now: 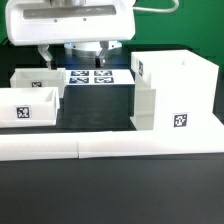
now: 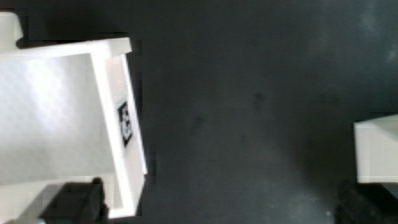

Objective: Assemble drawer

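I've got the gripper [image 1: 85,50] hanging spread, nothing held. The rear tray [image 1: 36,78] sits toward the exterior view's left, the casing's tagged wall [image 2: 128,120] just inside one finger [image 2: 71,200]. The casing [image 1: 175,90] stands well apart from that tray.

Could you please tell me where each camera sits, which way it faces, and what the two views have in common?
Exterior view: off the arm, facing over the white bars at the near tray, far tray, casing and marker board; the gripper shows above.
Wrist view: on the wrist, looking down at the dark table; its fingertips show, spread apart.
Shared: the tagged casing.
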Motion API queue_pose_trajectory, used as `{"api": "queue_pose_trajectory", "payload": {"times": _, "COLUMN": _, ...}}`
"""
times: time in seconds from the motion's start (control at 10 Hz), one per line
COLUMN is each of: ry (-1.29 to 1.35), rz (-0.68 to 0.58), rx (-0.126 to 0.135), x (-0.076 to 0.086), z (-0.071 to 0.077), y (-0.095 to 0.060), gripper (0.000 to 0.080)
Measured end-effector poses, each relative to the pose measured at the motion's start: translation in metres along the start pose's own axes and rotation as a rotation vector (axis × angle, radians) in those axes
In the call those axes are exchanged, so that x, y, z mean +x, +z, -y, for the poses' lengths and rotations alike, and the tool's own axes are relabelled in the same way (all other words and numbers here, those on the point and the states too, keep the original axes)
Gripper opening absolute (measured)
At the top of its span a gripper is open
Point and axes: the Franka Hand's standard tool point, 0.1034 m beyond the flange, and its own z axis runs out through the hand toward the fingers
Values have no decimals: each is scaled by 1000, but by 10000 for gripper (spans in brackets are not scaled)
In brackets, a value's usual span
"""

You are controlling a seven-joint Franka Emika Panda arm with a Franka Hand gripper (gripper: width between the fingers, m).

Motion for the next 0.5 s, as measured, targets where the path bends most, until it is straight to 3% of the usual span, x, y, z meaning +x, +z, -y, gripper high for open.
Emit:
{"api": "queue_pose_trajectory", "payload": {"times": 0.3, "ry": -63, "rz": -5, "rx": -20, "x": 0, "z": -12, "y": 25, "gripper": 649}}
{"api": "queue_pose_trajectory", "payload": {"times": 0.5, "ry": -95, "rz": 4, "rx": -18, "x": 5, "z": -27, "y": 36, "gripper": 649}}
